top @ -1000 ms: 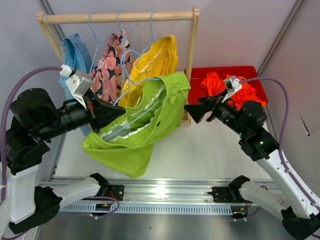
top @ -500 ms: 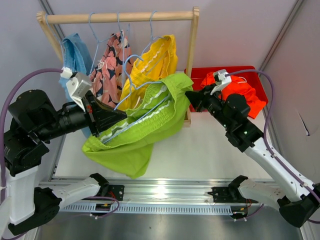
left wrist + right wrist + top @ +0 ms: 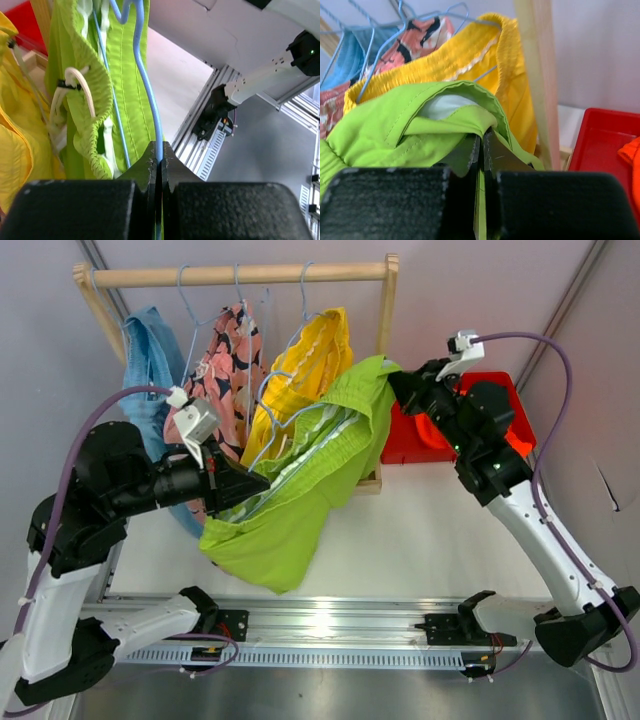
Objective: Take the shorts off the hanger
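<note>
Swinging up from over the red bin (image 3: 400, 445), my right pincer (image 3: 398, 383) is now pinching the lime green shorts (image 3: 300, 490) at their 1 o'clock corner, just beside the rack's post (image 3: 383, 330). My left pincer (image 3: 160, 151) is pressing together on the blue hanger (image 3: 150, 100). These shorts are hanging between both pincers, still threaded on that hanger, draping toward 7 o'clock above the counter (image 3: 430, 530).

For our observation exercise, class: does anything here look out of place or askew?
Yes: the lime green shorts are off the wooden rail, slung askew between the left claw, pinching their blue wire hanger, and the right claw, pinching the fabric.
</note>
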Action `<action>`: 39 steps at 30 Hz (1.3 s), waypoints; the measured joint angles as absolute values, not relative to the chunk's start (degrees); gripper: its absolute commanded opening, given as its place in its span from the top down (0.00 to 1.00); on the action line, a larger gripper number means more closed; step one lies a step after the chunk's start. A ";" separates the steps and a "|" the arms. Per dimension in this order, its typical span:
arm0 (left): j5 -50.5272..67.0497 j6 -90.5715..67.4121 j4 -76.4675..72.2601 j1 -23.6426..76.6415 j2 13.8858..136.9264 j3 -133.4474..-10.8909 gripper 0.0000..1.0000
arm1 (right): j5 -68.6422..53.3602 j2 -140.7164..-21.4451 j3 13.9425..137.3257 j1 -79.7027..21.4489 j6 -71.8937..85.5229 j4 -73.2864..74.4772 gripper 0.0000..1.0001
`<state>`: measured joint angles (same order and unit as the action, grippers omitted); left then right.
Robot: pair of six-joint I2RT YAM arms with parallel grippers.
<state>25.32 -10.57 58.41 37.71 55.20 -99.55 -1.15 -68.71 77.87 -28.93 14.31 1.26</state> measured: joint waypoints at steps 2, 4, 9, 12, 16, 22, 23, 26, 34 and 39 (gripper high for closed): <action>24.84 -10.55 58.37 38.92 55.07 -98.39 1.00 | -2.63 -69.10 79.31 -26.59 14.57 1.58 1.00; 24.25 -10.57 58.30 40.25 55.16 -97.65 1.00 | -4.21 -69.89 81.14 -23.86 14.98 2.39 1.00; 23.46 -10.55 57.60 43.00 55.11 -97.17 1.00 | -7.92 -74.48 88.01 -17.98 16.60 5.50 1.00; 22.11 -10.55 56.90 44.45 55.13 -97.12 1.00 | -10.00 -78.28 93.06 -15.46 18.15 8.12 1.00; 20.51 -10.52 55.77 45.47 55.42 -97.01 1.00 | -12.45 -84.14 100.53 -13.69 19.97 12.99 1.00; 19.20 -10.50 55.29 46.63 56.05 -96.99 1.00 | -12.62 -92.44 110.89 -13.02 21.43 22.44 1.00; 19.20 -10.50 55.13 46.83 56.05 -96.99 1.00 | -12.27 -94.32 113.56 -12.56 21.54 24.49 1.00; 18.13 -10.31 54.02 47.03 55.96 -97.01 1.00 | -12.08 -97.54 117.16 -10.81 22.57 28.16 1.00; 14.85 -10.57 55.94 47.53 58.17 -99.37 1.00 | -13.10 -87.70 97.06 -10.55 23.68 23.81 1.00; 8.84 -11.38 50.81 47.79 58.46 -98.74 1.00 | -16.73 -73.28 79.48 -17.69 21.54 17.87 1.00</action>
<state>8.84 -11.38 50.81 47.79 58.46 -98.74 -16.73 -73.28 79.48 -17.69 21.54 17.87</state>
